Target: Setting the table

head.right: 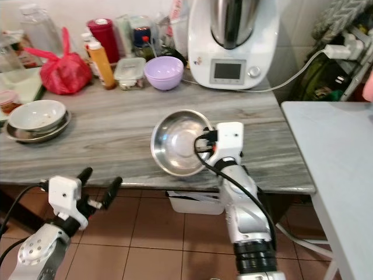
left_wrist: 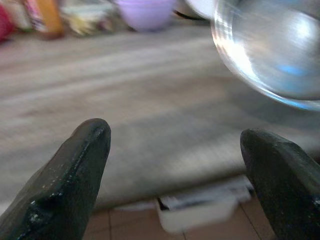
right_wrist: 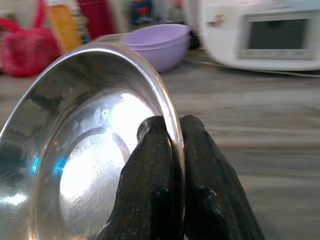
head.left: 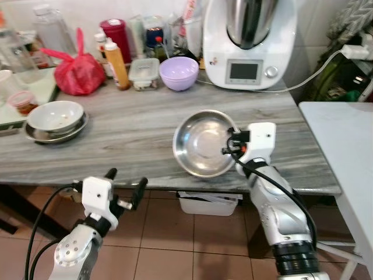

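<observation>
Well, from the head views the right gripper pinches the rim of a shiny round steel bowl, holding it tilted over the front edge of the grey wood-grain counter. Lower down, the left gripper hangs before the counter edge, fingers spread apart and empty. Its wrist view shows those black fingers wide. At the right wrist, two fingers clamp the bowl's rim, a lilac plastic bowl behind
</observation>
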Tool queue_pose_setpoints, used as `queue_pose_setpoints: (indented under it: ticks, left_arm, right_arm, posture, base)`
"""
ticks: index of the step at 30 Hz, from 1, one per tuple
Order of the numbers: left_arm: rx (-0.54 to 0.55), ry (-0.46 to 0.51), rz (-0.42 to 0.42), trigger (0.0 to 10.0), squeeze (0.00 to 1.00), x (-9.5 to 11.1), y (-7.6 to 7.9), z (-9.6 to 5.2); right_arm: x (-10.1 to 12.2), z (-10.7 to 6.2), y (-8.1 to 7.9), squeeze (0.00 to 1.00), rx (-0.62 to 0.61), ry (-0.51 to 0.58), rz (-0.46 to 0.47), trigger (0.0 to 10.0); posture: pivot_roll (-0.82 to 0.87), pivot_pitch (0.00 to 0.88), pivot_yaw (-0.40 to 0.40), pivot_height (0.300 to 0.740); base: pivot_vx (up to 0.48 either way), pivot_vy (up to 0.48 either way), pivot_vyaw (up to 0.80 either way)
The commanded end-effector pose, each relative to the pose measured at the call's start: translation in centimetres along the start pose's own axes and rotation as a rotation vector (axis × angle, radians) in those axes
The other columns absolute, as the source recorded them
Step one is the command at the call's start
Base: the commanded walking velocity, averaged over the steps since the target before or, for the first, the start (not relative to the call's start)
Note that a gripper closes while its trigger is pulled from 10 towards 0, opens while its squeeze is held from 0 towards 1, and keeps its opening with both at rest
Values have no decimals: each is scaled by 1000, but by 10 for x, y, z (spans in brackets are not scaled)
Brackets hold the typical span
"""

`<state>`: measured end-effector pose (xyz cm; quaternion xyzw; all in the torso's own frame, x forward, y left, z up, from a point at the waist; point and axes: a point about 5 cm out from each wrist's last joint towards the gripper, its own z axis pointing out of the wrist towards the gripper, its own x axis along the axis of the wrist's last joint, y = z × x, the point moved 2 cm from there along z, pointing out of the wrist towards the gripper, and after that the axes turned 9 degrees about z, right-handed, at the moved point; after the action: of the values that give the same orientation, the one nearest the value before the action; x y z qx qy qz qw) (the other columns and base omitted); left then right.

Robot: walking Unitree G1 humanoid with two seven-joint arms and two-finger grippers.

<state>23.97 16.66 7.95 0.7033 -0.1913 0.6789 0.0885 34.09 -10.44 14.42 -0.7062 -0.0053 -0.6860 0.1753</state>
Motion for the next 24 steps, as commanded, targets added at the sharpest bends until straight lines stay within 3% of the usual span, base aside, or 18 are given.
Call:
queue_pose_setpoints:
  ticks: [1,4,16,24]
  left_arm:
    - [-40,7,20,10000,0,5,3,0]
    - [-112,-12,38,10000,0,3,6,-8]
    - [-168,-40,51,10000,0,4,9,-17]
    - [-176,-32,49,10000,0,8,10,-19]
  right_arm:
    - [3,3,0,0,-2,1,12,10000]
    - [-1,10,-2,0,-10,-24,89,10000]
    - [-18,32,-31,0,23,-114,271,10000]
    - [-31,38,-37,0,14,-174,331,10000]
  posture:
    - [-82,73,78,740]
    - [-72,84,81,740]
    - [-39,103,85,740]
    - [-30,99,84,740]
  base:
    - [0,0,0]
    - [0,0,0]
    - [0,0,0]
    - [0,0,0]
